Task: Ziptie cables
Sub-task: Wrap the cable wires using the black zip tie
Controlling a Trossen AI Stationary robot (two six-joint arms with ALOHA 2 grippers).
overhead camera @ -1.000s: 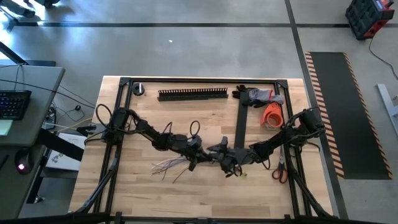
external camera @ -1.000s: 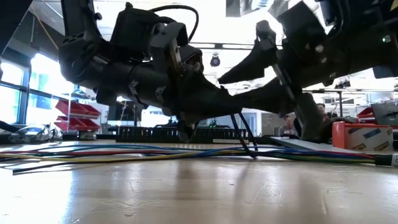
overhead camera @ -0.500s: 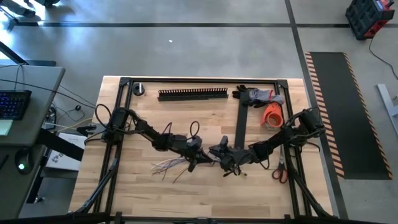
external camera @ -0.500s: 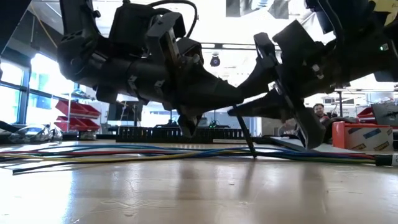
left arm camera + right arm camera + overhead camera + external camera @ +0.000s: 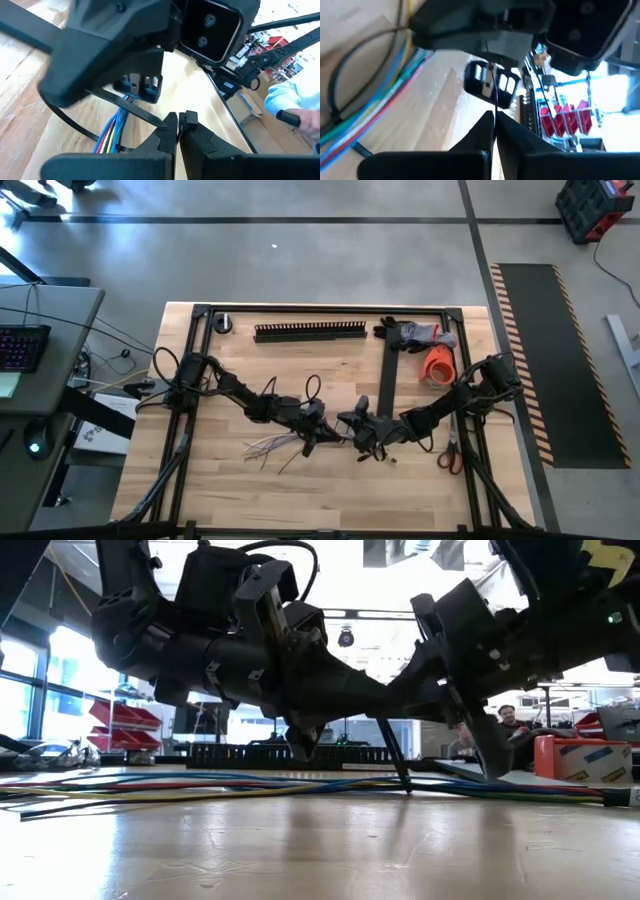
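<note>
The cables (image 5: 268, 445) lie flat on the wooden table, their frayed ends fanned toward the left edge; in the low view the cables (image 5: 200, 783) run along the tabletop. A black ziptie (image 5: 102, 111) loops around the coloured wires (image 5: 116, 127). My left gripper (image 5: 316, 436) and my right gripper (image 5: 358, 431) meet tip to tip over the bundle at mid-table, both shut on the ziptie. In the low view the ziptie's strap (image 5: 396, 762) slants down to the table. The ziptie loop (image 5: 336, 95) also shows around the cables (image 5: 375, 97) in the right wrist view. My left gripper pinches the ziptie's strap (image 5: 156, 119) between its two fingertips, which lie across the strap. The strap runs from the fingertips back into the loop around the cables, which rest on the table. My right gripper pinches a thin black length of the ziptie (image 5: 494, 102) between its fingertips. The strap rises from the tips toward the left gripper's body.
A black slotted duct (image 5: 310, 331) lies by the far edge. A flat black strip (image 5: 387, 375), grey gloves (image 5: 422, 333), an orange tape roll (image 5: 437, 365) and scissors (image 5: 450, 452) lie on the right. Black frame rails (image 5: 195, 370) border the table. A person (image 5: 508, 722) sits behind.
My right gripper has moved a little toward the table's left and far edge, up to my left gripper, and its fingers have shut. The left gripper has stayed still. The cables have stayed flat on the table.
</note>
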